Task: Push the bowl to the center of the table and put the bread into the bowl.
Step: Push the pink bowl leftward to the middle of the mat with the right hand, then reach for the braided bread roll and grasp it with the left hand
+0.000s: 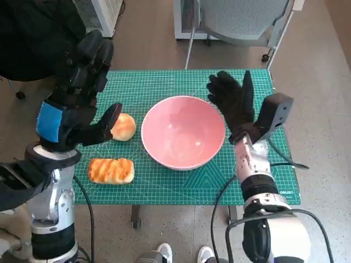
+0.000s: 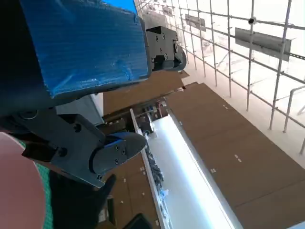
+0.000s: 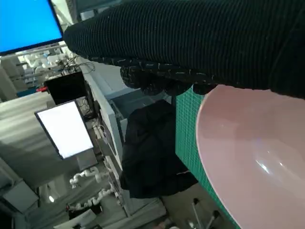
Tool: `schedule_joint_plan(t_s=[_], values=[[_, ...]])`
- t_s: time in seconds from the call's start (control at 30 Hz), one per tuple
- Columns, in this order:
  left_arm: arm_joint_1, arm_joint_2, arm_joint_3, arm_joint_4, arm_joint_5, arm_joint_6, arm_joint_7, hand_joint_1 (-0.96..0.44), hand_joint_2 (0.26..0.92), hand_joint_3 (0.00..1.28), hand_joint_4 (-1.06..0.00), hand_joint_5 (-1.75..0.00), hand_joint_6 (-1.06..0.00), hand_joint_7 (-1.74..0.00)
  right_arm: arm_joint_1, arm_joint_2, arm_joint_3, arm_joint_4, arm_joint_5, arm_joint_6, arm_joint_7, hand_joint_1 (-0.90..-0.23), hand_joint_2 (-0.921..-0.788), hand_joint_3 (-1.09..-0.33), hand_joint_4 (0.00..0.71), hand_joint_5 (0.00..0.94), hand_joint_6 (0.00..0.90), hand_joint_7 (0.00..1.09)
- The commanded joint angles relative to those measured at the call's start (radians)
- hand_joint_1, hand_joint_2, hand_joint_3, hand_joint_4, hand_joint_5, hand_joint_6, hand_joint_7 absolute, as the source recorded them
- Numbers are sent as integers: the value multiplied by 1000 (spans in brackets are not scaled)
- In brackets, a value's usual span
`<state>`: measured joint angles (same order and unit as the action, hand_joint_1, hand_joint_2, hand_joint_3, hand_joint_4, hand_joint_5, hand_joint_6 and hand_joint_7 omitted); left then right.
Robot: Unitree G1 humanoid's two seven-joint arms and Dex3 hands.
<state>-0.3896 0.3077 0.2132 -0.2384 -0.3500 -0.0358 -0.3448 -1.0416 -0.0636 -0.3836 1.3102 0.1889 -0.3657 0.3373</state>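
Two pieces of bread sit on my side of the mat: a round bun [image 1: 124, 126] and a longer braided loaf [image 1: 111, 170] nearer the table's front edge. My left hand [image 1: 77, 104] hangs over the mat's left part, fingers spread and holding nothing, with its thumb tip well above the height of the round bun, not touching it. The braided loaf lies apart from that hand, just below it in the head view.

My right hand [image 1: 233, 98], in its black glove, is raised with fingers splayed and empty, standing just beside the far right rim of the pink bowl [image 1: 184, 131]. In the right wrist view the glove [image 3: 200, 43] runs close along the bowl's rim [image 3: 248, 157], though contact is not clear there.

Beneath everything is a green cutting mat [image 1: 164, 82] with a printed grid, covering the small table. Around it I see brownish floor, the leg and base of a grey chair [image 1: 241, 22] beyond the far edge, and a person's white shoes [image 1: 164, 253] at the near edge. Dark clothing [image 1: 33, 33] fills the upper left corner.

As for the bowl, it stands upright near the mat's middle, with neither piece of bread inside.
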Motion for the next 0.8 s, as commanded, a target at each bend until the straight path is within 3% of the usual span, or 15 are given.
schedule_joint_plan(t_s=[0.03,0.3,0.37,0.63,0.7,0.73,0.77,0.8], values=[[22,0,15,-20,-3,-25,2,-198,716,757,-33,-8,1,-412,-2,-24,4,-21,2,-84,54,-695,-921,-926,455,0,464,289],[40,0,31,-19,-14,-42,0,-212,748,681,-38,-14,1,-419,11,-46,15,-121,30,-284,197,-672,-921,-889,351,0,351,176],[43,-1,30,-23,-14,-43,1,-214,754,670,-37,-15,1,-421,21,-49,22,-147,35,-315,229,-684,-921,-850,349,6,357,171],[53,18,3,-65,67,-46,22,-253,726,627,-28,-12,1,-376,95,-69,63,-330,106,-401,407,-677,-921,-852,261,0,291,116],[73,95,-14,-92,203,-47,18,-265,665,590,-14,-5,1,-262,108,-72,68,-364,129,-405,436,-667,-921,-851,256,0,292,113],[104,222,-22,-177,349,40,-34,-266,649,581,-11,-4,1,-236,115,-73,69,-382,143,-403,452,-665,-921,-851,255,0,293,114],[126,311,-28,-239,454,107,-73,-251,644,440,-7,-2,1,-208,120,-74,70,-394,154,-402,462,-660,-921,-853,260,3,304,118],[139,427,-47,-334,540,267,-150,-242,662,309,-4,-1,0,-190,125,-75,69,-407,166,-399,473,-656,-921,-853,264,5,312,121]])
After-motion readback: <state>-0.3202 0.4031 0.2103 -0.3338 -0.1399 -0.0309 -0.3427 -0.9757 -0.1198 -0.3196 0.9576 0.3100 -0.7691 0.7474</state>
